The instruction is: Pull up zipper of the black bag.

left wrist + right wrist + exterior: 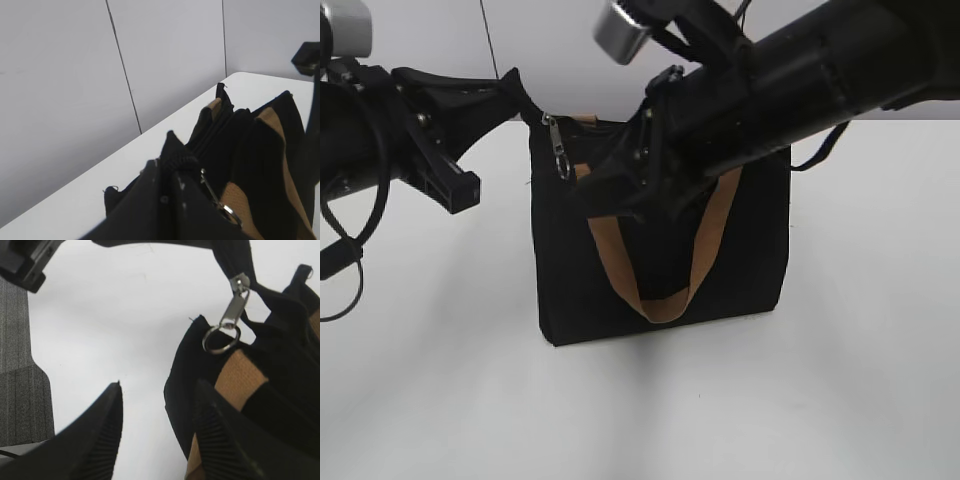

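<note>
The black bag [660,270] stands upright on the white table, a tan handle [665,300] hanging down its front. The zipper's silver pull [558,150] with its ring hangs at the bag's top left corner. It also shows in the right wrist view [223,332] and the left wrist view [216,194]. My left gripper [512,88] is shut on the black strap tab [172,150] at that corner. My right gripper [608,195] is open and empty in front of the bag's upper left face, its jaws [157,412] just below the pull and apart from it.
The white table [440,400] extends around the bag. A grey wall [75,75] stands behind the table. The right arm [800,70] crosses above the bag's top from the upper right. The left arm [380,130] lies left of the bag.
</note>
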`<state>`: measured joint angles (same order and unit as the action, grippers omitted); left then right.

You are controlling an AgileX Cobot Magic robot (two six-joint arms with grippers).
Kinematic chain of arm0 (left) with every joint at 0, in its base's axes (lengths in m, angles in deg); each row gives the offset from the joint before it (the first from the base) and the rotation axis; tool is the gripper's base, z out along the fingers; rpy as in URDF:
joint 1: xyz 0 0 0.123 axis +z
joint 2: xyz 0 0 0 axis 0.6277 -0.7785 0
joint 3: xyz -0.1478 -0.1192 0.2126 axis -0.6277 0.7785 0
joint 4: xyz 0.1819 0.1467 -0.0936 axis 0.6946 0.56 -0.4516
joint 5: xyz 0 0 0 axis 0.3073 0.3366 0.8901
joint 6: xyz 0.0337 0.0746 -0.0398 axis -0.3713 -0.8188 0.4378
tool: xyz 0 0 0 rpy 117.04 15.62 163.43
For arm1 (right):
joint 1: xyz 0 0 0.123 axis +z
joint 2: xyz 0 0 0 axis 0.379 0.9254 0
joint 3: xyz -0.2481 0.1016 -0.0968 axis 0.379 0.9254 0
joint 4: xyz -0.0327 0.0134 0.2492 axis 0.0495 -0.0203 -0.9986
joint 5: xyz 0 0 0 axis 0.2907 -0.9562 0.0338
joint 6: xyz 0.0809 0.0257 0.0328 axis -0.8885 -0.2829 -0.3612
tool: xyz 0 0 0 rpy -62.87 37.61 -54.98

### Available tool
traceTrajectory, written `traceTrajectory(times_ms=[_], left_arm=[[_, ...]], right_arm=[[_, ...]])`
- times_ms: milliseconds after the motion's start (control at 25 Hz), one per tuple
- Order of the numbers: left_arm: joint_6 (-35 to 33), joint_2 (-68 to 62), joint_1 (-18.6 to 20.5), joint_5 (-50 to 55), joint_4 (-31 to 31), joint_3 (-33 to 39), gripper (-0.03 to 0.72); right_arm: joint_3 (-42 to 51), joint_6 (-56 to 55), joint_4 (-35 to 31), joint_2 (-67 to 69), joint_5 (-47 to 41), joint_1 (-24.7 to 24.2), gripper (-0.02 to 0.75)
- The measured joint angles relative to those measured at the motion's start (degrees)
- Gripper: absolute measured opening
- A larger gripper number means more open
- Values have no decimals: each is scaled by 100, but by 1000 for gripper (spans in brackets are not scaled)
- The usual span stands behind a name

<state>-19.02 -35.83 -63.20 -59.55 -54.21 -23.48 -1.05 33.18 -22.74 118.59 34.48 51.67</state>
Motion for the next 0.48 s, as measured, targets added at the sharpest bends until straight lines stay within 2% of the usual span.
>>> traceTrajectory(times_ms=[200,480], left_arm=[[0,0,0,0,0,0,3],[0,0,0,0,0,0,3]], right_arm=[[-408,6,0,445,163,240,365],[-497,-20,-74,701,598,266,365]])
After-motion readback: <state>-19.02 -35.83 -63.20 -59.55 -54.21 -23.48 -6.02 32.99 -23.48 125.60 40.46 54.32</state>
